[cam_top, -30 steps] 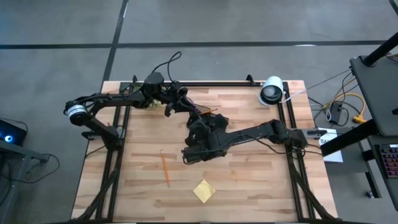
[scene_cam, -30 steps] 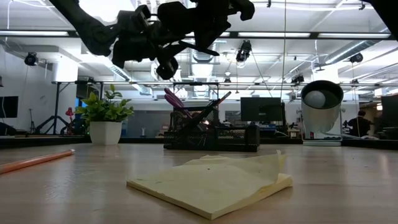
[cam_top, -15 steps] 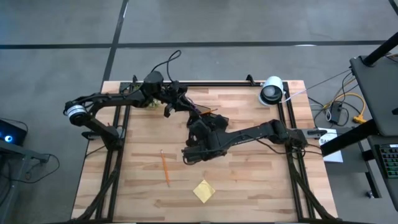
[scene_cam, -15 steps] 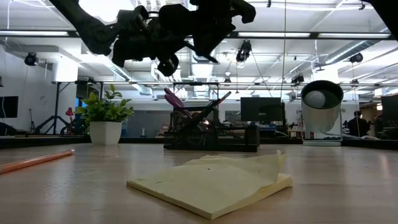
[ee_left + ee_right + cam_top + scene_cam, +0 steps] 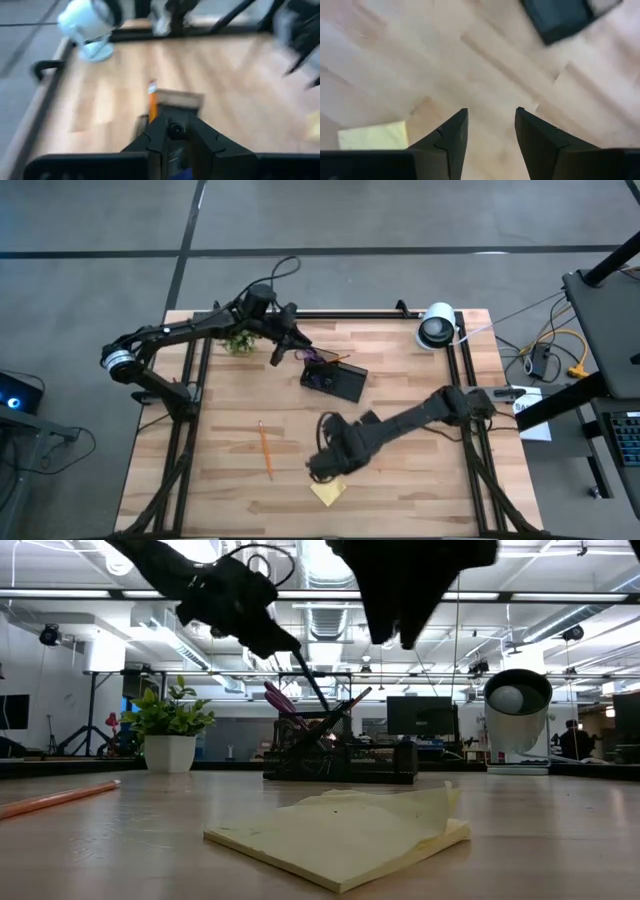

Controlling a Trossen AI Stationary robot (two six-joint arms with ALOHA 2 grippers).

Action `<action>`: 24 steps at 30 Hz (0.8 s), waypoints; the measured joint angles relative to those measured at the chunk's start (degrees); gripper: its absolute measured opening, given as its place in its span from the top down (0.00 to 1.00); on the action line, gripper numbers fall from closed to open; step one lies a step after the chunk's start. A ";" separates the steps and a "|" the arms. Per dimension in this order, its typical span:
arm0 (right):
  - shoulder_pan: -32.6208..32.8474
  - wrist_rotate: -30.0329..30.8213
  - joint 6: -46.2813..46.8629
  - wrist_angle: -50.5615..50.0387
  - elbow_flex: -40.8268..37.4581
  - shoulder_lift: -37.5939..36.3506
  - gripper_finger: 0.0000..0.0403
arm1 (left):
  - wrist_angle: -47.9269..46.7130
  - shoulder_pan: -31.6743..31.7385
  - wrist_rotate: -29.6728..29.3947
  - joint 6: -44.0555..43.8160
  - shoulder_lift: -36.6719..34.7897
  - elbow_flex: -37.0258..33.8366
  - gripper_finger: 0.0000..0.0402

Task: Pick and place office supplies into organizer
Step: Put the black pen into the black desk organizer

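Note:
My left gripper (image 5: 290,335) is shut on a dark pen (image 5: 308,675) above the far left of the table. The pen slants down toward the pen compartment of the black organizer (image 5: 338,380), which holds purple-handled scissors (image 5: 278,697) and other supplies. My right gripper (image 5: 322,465) is open and empty, just above and beside the yellow sticky-note pad (image 5: 328,491), which lies flat on the table and also shows in the right wrist view (image 5: 372,136). An orange pencil (image 5: 265,450) lies on the table to the left. My left gripper pinches the pen's upper end (image 5: 175,130) between its two fingers. The fingers slant down from the table's left and far side. The pen runs on along the fingers, tilted, its lower tip (image 5: 325,705) at the top of the organizer's upright compartment; whether it touches, I cannot tell.
A small green plant in a white pot (image 5: 238,340) stands at the far left, close to my left arm. A round white-and-black device (image 5: 437,326) stands at the far right. Bare wood lies between the organizer and the pad.
My right gripper has gone from beside the organizer toward the table's near edge and stands over the sticky-note pad, fingers open. My left arm has swung and tipped, so the pen now slants down toward the organizer's compartment.

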 joint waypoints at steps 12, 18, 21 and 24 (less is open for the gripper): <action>4.77 -1.35 13.01 0.02 -3.64 0.02 0.67 | -10.72 -2.51 -10.44 5.90 -0.79 4.82 0.92; 5.06 -1.75 12.89 0.02 -4.83 0.03 0.67 | -12.43 -4.03 -14.38 5.75 -0.64 1.87 0.92; 4.76 -1.42 12.51 0.25 -4.89 0.04 0.67 | -10.04 -4.33 -16.86 5.34 -0.03 0.57 0.91; 4.67 -1.26 11.02 0.47 -4.78 0.04 0.67 | -7.30 -4.50 -17.52 1.65 0.43 -0.28 0.79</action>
